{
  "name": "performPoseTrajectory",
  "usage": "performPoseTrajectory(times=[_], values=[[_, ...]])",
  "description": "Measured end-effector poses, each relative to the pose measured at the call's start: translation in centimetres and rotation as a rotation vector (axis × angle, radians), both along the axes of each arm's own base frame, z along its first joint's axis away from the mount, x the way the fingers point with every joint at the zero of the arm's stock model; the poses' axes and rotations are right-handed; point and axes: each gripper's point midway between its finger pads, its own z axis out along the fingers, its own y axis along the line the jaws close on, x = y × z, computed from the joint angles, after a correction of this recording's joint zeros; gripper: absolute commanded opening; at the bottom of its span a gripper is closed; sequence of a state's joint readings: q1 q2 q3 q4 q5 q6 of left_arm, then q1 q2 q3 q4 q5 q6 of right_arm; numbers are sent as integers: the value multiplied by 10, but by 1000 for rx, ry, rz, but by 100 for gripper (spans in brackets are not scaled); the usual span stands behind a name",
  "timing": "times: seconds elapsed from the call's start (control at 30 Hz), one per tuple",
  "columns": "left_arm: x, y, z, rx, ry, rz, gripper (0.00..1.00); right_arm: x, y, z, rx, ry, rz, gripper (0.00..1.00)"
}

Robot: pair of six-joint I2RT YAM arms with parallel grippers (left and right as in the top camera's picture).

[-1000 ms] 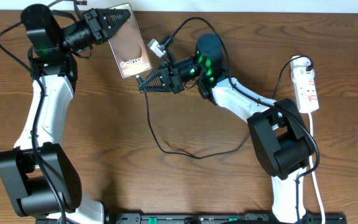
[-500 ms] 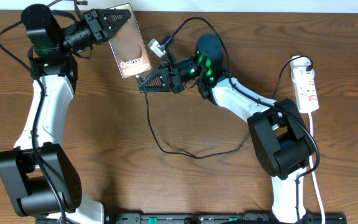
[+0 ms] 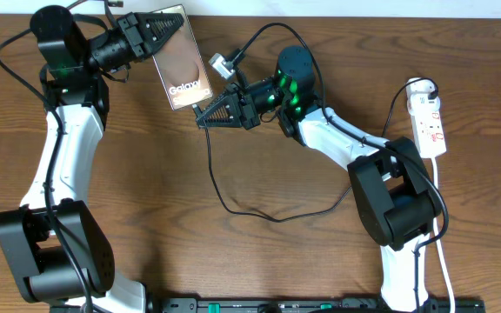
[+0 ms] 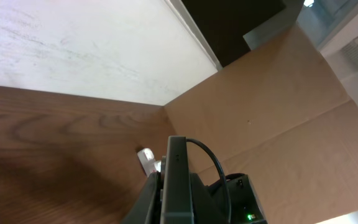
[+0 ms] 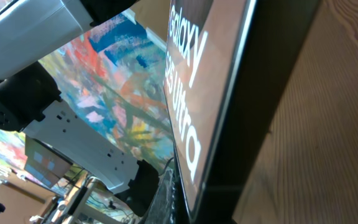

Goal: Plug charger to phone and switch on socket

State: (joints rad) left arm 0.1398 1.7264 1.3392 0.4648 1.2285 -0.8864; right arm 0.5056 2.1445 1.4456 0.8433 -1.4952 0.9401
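The phone is held up at the table's far edge, its brownish screen with "Galaxy" lettering facing the overhead camera. My left gripper is shut on its top end. In the left wrist view the phone stands edge-on between the fingers. My right gripper is shut on the end of the charger and sits right at the phone's bottom edge. The plug tip itself sticks out of the fingertips. In the right wrist view the phone takes up the middle of the frame, very close. The socket lies at the far right.
The charger's black cable loops across the middle of the table and under the right arm to the socket. The socket's white cord runs down the right side. A small silver camera sits on the right wrist beside the phone.
My right gripper has barely moved at the phone's bottom edge. The left gripper and the phone have barely moved.
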Motion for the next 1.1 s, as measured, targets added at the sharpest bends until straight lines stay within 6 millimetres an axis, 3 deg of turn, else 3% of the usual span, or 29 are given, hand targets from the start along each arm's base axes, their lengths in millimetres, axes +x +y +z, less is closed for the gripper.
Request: performPoseTrajectory(times=[1.1], values=[[10,1,2,4,-16,64,7,11,3,10,-20,123,-76,1]])
